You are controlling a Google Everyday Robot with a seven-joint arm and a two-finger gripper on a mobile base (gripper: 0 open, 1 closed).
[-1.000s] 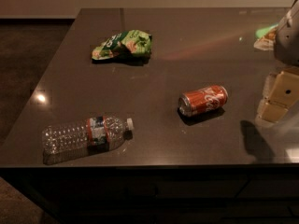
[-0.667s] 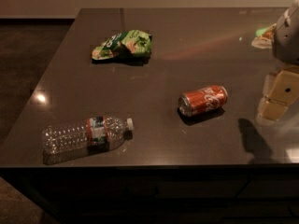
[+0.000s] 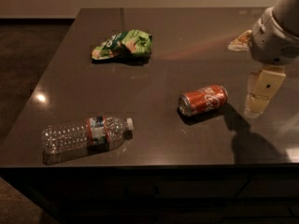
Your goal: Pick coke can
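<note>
Can on its side on a dark table, gripper just to its right.

The table (image 3: 187, 50) fills the view, dark and glossy. The arm (image 3: 275, 31) comes in at the upper right. The gripper (image 3: 259, 97) hangs from it, pointing down over the table's right part, just beside the can but apart from it. It holds nothing, and it is fully open. A clear bottle (image 3: 84, 133) lies on its side near the front left edge. A green bag (image 3: 122, 45) sits toward the far left. The can (image 3: 203, 100), red, lies on its side right of centre, one silver end toward the front left.
</note>
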